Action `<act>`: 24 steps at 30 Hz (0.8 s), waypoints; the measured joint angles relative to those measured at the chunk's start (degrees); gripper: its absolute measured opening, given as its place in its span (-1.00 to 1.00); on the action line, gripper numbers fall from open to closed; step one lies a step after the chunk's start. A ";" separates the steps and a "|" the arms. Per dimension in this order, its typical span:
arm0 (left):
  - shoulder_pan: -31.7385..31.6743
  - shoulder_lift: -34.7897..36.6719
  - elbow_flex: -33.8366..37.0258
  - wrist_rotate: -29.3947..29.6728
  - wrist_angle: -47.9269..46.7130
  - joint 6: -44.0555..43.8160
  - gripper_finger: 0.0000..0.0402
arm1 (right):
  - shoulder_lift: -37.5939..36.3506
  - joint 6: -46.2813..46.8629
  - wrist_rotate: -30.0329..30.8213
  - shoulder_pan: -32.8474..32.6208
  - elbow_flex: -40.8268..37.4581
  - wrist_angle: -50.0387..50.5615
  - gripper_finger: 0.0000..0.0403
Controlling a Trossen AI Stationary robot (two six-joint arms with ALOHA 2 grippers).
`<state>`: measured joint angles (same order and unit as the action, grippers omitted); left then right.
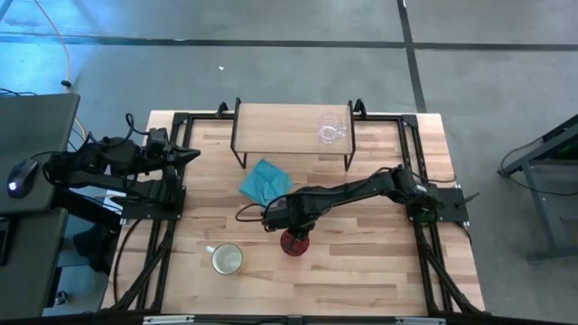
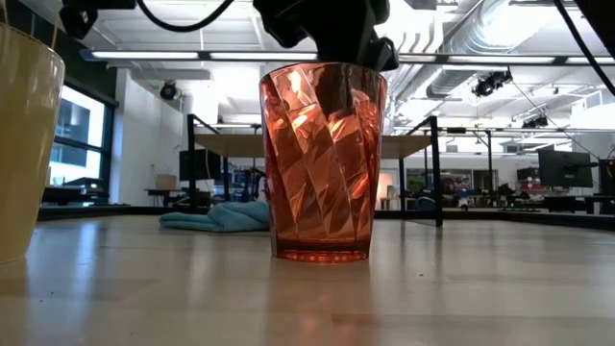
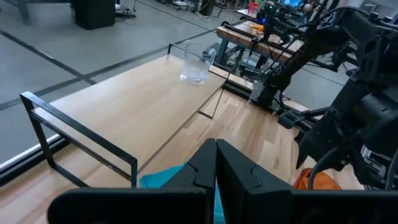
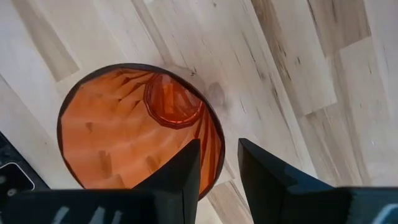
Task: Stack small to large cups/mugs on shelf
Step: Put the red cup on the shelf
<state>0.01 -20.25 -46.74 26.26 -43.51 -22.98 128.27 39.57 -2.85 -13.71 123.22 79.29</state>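
Note:
The red translucent tumbler stands upright on its base on the table. My right gripper comes down over it, open. One finger is inside the rim and one outside, on either side of the tumbler wall, with a gap showing to each. The cream-yellow mug stands on the table to the tumbler's left, mouth up. The small clear glass cup stands on the shelf, near its right end. My left gripper waits shut at the table's left side, pointing at the shelf.
A crumpled teal cloth lies on the table between the shelf and my right arm. The shelf's black legs stand at the table's far side. Black frame rails run along the left and right table edges.

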 joint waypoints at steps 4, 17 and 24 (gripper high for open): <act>0.00 0.00 0.00 0.02 -0.02 0.03 -1.00 | 0.00 -0.23 0.00 0.29 0.00 -0.51 -0.52; 0.00 0.00 0.00 0.17 -0.06 0.28 -1.00 | 0.02 -1.49 -0.19 1.03 -0.51 -1.47 -0.52; 0.00 0.00 0.00 0.18 -0.07 0.44 -1.00 | 0.15 -1.47 -3.23 1.09 -4.55 -3.22 -0.52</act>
<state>0.01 -20.25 -46.74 26.44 -43.57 -22.55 128.42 38.10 -6.08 -12.62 118.67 76.07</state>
